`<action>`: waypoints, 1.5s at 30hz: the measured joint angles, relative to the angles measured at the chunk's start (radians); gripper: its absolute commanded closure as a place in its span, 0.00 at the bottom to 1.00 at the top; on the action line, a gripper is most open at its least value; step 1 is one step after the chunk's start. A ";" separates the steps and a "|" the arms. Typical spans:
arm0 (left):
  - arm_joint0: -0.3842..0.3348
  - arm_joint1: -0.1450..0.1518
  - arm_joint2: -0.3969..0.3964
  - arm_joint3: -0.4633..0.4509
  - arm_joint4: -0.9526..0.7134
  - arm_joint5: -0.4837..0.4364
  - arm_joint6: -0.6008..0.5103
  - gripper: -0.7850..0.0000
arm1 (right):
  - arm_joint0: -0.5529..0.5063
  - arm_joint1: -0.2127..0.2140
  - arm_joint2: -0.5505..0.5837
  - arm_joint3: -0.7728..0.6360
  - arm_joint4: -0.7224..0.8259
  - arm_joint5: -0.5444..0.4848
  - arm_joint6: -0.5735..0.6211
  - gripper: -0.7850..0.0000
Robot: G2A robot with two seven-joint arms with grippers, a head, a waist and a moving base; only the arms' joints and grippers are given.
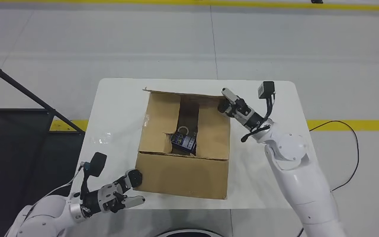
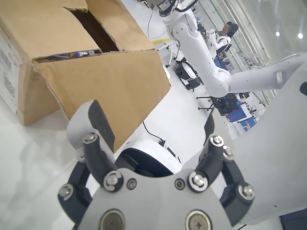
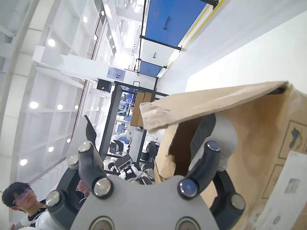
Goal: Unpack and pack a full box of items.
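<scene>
- White table (image 1: 112, 112) fills the middle of the top view, standing on a pale grey floor (image 1: 118, 41).
- Near the table's centre sits the cardboard box (image 1: 183, 175), with its side flaps folded inward and its dark inside showing.
- One flap lies flat toward the lower edge of the frame, and two more lie to the left and right of the opening.
- A dark blue packet (image 1: 184, 142) lies inside the box, at the lower end of the opening, with a small round pale thing just above it that I cannot identify.
- The right gripper (image 1: 227, 101) is at the upper end of the right-hand flap. In its wrist view the right gripper (image 3: 148, 123) has its fingers spread wide, with the flap's corner between them and one finger tucked under the cardboard (image 3: 259, 125).
- The left gripper (image 1: 137, 189) is at the lower left corner of the box. In its wrist view the left gripper (image 2: 156, 123) is also spread, with one finger just beside the flap's corner (image 2: 100, 80) and nothing held.
- Yellow lines (image 1: 237, 3) cross the floor along the frame's upper edge.
- A black frame (image 1: 23, 89) stands at the left, and a cable (image 1: 349, 142) loops at the right.
</scene>
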 measured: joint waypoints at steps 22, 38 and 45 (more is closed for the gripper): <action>0.011 0.020 0.026 -0.040 0.053 0.031 0.041 0.00 | 0.309 -0.084 -0.168 0.469 -0.055 -0.135 -0.116 0.00; 0.050 0.029 0.035 -0.045 0.086 0.014 0.107 0.00 | 0.416 -0.133 -0.225 0.620 -0.079 -0.159 -0.103 0.00; 0.064 0.033 0.033 -0.047 0.091 -0.002 0.128 0.00 | 0.433 -0.139 -0.221 0.654 -0.075 -0.131 -0.045 0.00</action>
